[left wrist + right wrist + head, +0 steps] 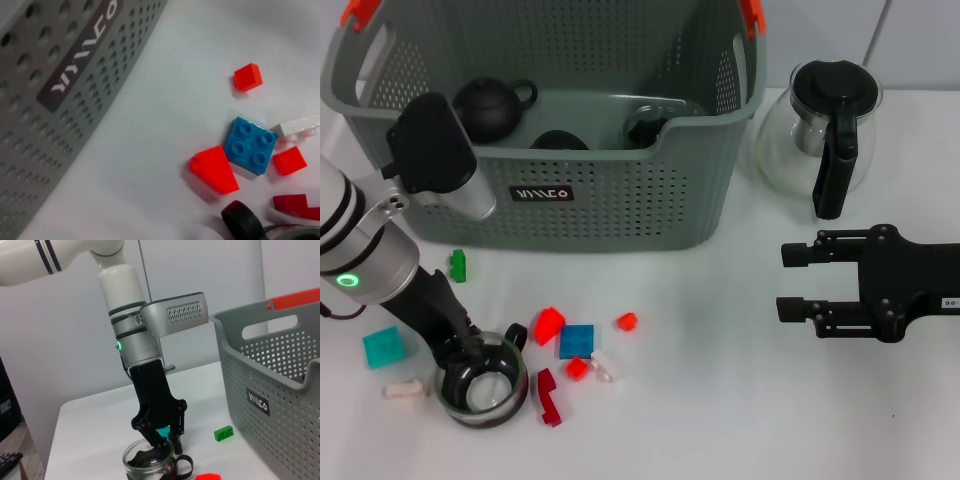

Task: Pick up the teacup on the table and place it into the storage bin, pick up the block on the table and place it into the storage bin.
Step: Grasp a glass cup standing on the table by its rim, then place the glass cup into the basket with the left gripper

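At the table's left front, the left gripper (468,352) reaches down onto the rim of the clear glass teacup with a black handle (482,385), its fingers straddling the rim wall and narrowed on it, though whether the cup is firmly pinched I cannot tell. To lift cleanly it should rise straight, clearing the scattered blocks such as the blue square studded block (577,341), before swinging over the large grey perforated storage bin (620,205). The right gripper (798,281) waits idle at the right, fingers spread wide.
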